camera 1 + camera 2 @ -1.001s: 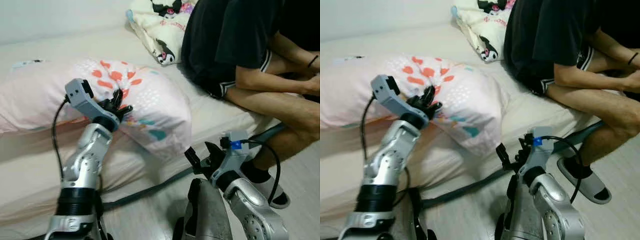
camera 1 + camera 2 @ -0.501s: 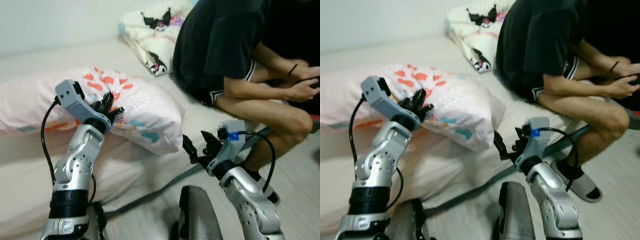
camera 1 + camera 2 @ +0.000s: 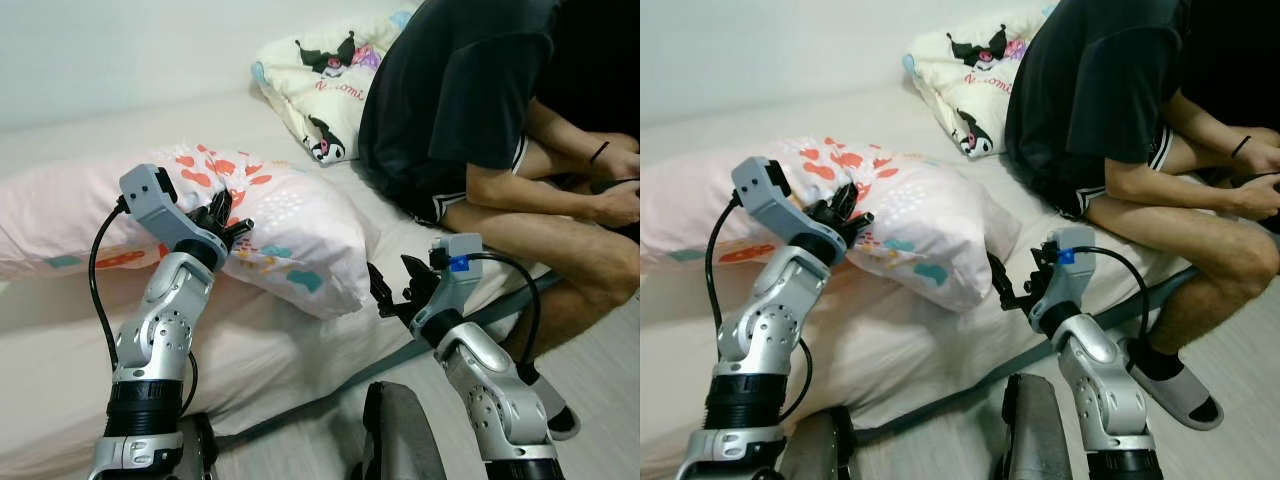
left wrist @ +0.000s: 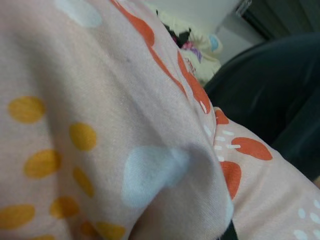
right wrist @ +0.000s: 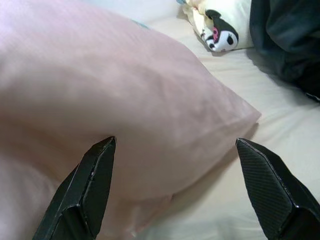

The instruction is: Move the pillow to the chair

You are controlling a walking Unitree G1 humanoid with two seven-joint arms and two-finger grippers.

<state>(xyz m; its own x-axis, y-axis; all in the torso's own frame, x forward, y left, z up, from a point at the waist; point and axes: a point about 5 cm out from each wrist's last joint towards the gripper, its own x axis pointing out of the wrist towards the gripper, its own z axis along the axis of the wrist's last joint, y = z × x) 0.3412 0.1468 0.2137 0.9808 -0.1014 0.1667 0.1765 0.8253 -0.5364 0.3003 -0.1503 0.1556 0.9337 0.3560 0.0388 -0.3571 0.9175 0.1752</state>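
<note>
A pink pillow (image 3: 300, 225) with orange, blue and yellow spots lies on the bed, its corner hanging toward the bed's front edge. My left gripper (image 3: 228, 218) rests on top of the pillow's middle, shut on a bunched fold of its cover. The left wrist view is close on that spotted fabric (image 4: 100, 125). My right gripper (image 3: 392, 288) hangs open just beside the pillow's near right corner. In the right wrist view its fingertips (image 5: 100, 150) stand wide apart with the pillow (image 5: 125, 90) just ahead of them, not touching it.
A person (image 3: 470, 90) in a black shirt sits on the bed's right side, legs over the edge, one slippered foot (image 3: 1180, 395) on the floor. A cartoon-print blanket (image 3: 320, 90) lies at the back. The cream mattress (image 3: 280, 350) fronts me.
The camera has shifted. My right gripper has risen and come closer to the pillow's near corner. The left gripper keeps its hold on the pillow's top.
</note>
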